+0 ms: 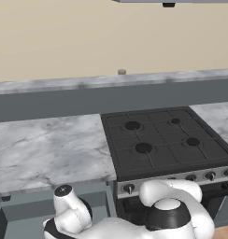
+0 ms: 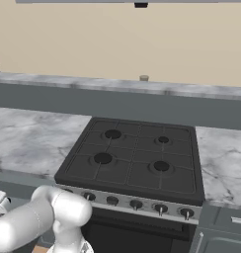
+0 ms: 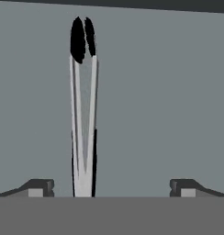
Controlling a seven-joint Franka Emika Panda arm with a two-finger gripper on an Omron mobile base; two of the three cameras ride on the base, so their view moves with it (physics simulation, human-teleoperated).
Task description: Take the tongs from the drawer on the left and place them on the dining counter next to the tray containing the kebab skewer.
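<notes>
The tongs point(image 3: 84, 114) lie flat on the plain grey floor of the open drawer point(image 3: 169, 92), slim silvery arms running away from me to dark tips. My gripper point(image 3: 111, 189) hangs open over them. Its two fingertips point(image 3: 39, 188) stand wide apart, and the tongs' near end lies between them, closer to the left one, untouched. In the left base view the arm bends down into the open drawer point(image 1: 22, 217) at the lower left. The dining counter, the tray and the kebab skewer are out of view.
A black four-burner stove point(image 1: 165, 140) sits right of the drawer, with knobs point(image 1: 129, 188) along its front. Marbled counter point(image 1: 46, 149) flanks it on both sides. Behind runs a raised dark grey ledge point(image 1: 64, 100) with a small grey knob-like object point(image 1: 121, 72) on its cap.
</notes>
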